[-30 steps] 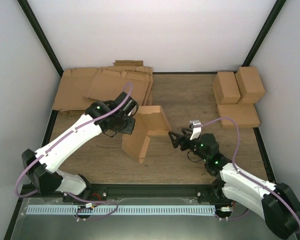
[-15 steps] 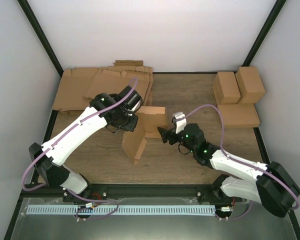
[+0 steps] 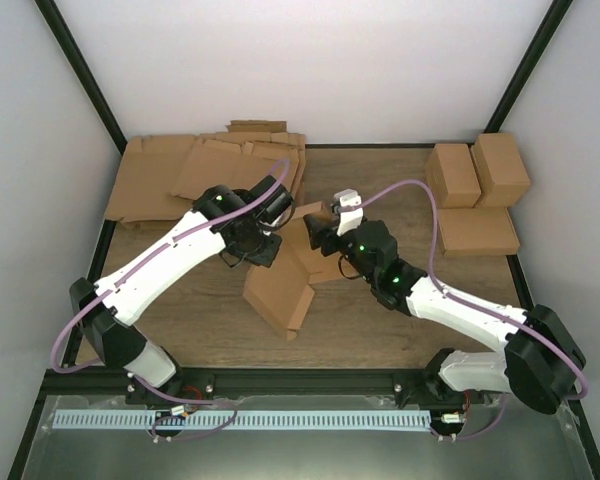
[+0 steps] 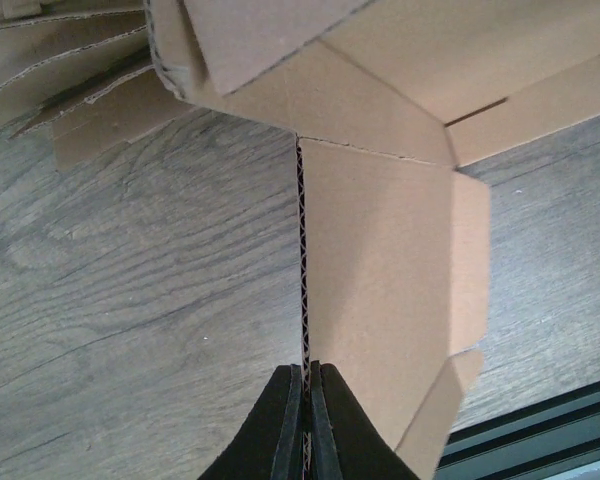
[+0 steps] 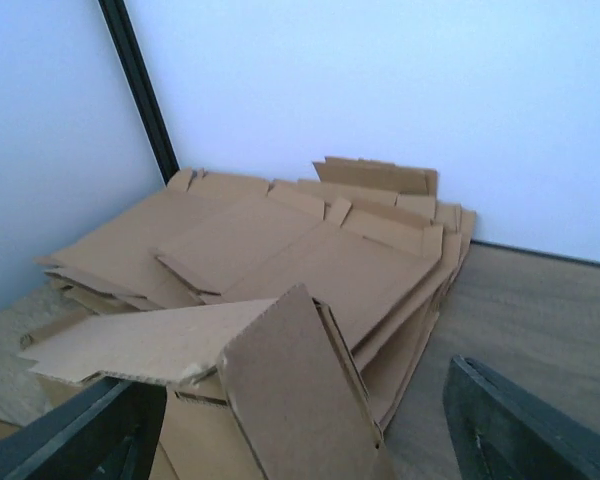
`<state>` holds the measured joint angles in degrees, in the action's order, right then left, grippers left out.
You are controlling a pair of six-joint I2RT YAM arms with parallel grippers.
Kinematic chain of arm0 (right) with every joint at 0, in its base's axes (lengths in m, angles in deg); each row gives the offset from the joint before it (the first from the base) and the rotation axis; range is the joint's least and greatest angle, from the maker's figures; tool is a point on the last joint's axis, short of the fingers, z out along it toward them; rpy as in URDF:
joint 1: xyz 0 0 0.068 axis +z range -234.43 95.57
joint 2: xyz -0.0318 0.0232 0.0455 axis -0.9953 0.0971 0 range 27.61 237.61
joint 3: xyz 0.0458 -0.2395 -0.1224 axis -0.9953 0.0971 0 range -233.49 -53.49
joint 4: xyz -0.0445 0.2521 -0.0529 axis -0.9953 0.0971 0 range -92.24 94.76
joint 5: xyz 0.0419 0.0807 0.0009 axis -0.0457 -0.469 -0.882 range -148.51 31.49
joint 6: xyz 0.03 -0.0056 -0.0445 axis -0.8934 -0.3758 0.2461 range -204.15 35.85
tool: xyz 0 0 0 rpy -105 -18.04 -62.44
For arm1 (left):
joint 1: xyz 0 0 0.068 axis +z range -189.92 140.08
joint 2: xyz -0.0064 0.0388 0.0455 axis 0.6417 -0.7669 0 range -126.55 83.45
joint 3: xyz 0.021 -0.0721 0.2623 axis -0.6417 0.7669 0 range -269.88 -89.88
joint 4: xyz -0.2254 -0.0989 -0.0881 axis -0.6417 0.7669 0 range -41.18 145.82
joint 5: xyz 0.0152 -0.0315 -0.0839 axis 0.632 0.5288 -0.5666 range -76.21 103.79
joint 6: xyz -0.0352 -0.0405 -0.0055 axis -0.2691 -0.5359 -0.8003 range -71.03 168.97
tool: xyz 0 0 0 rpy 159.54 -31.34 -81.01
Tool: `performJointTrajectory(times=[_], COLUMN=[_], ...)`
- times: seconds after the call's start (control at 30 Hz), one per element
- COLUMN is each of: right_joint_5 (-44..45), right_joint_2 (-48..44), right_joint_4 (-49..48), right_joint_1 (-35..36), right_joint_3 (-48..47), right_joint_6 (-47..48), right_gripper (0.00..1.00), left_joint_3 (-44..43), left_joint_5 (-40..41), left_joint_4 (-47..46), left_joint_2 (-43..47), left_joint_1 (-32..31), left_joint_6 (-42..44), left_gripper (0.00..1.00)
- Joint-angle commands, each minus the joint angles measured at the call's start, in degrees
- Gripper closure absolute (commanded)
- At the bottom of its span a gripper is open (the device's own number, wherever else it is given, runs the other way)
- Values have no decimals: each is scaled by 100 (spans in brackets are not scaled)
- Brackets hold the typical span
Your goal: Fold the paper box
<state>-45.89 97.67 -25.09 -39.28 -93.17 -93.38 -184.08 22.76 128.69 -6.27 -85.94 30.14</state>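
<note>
Top external view: the box point(image 3: 280, 285) sits half-folded near the middle of the worktop point(image 3: 400, 335), between the two arms, with one broad panel tilted up off the wood and the near corner low toward the front rail. I find the left fingers point(image 3: 263, 243) at the box's far left edge and the right fingers point(image 3: 316, 232) at its far right part, over a raised flap. On the left wrist camera the left fingers point(image 4: 292, 410) are closed tight on the corrugated edge of one upright panel of the box point(image 4: 380, 260), with no gap showing either side of the board; the worktop point(image 4: 130, 300) lies below. On the right wrist camera the right fingers point(image 5: 505, 425) are spread wide, and a flap of the box point(image 5: 280, 385) stands between them; I cannot tell whether either one touches it. A pile point(image 3: 210, 170) of flat sheets lies at the far left corner, also seen beyond the flap point(image 5: 300, 240). Three finished boxes point(image 3: 477, 185) stand at the far right, well apart from the arms.
</note>
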Motion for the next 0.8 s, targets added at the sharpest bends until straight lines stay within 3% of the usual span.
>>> performJointTrajectory(times=[0.0,0.17,0.77], right_joint_5=[-68,-27,-513], right_joint_2=[-53,3,659], right_joint_4=[-66,405,2056], right_joint_1=[47,38,-353], right_joint_3=[-365,-715,-1755], right_joint_6=[-34,-416,-1453], right_gripper=[25,36,38], left_joint_3=[-164,-141,-611], left_joint_5=[173,296,1041], left_joint_4=[98,99,91], left_joint_2=[-90,-126,-248], left_joint_1=[-99,-172,-851], left_joint_6=[4,11,1], left_gripper=[96,96,96])
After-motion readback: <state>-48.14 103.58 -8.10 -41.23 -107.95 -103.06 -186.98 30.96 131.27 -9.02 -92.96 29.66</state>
